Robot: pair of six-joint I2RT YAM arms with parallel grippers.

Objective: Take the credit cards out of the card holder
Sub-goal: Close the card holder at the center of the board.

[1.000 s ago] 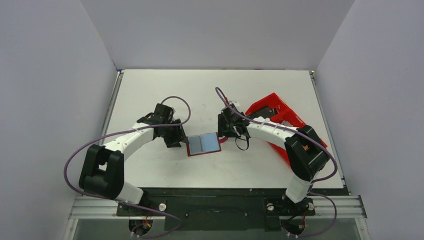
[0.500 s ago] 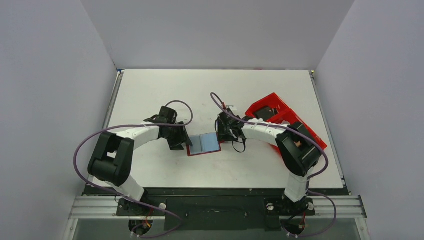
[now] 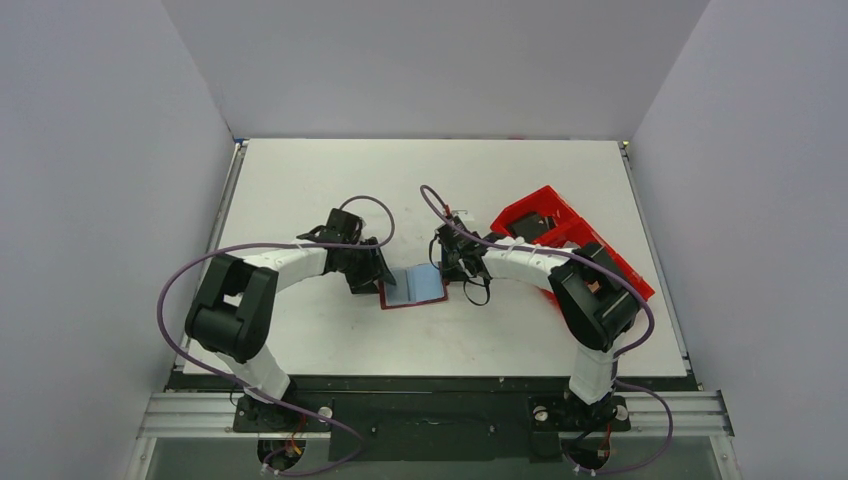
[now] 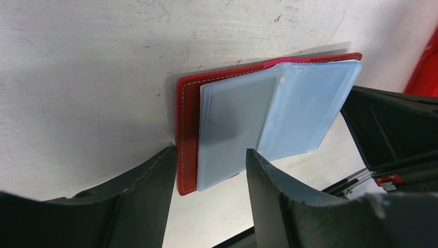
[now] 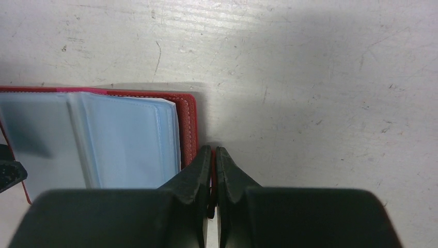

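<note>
Far tabletop (image 3: 330, 170): open.
Card holder (image 3: 415, 288): left claw (image 3: 377, 273) and right claw (image 3: 441, 267) crowd both ends.
Right side: red tray (image 3: 535, 205) blocks.

A white table (image 3: 300, 180) is seen from above, its surface marked with fine scratches and scuffs in the close views. Near its middle a dark-red card holder (image 3: 412, 290) is laid open and flat on the surface, with clear bluish sleeves (image 4: 289, 111) fanned up from its spine. Well apart from it, towards the right edge, a bright red plastic tray (image 3: 565, 212) is set at an angle and partly hidden behind an arm.
</note>
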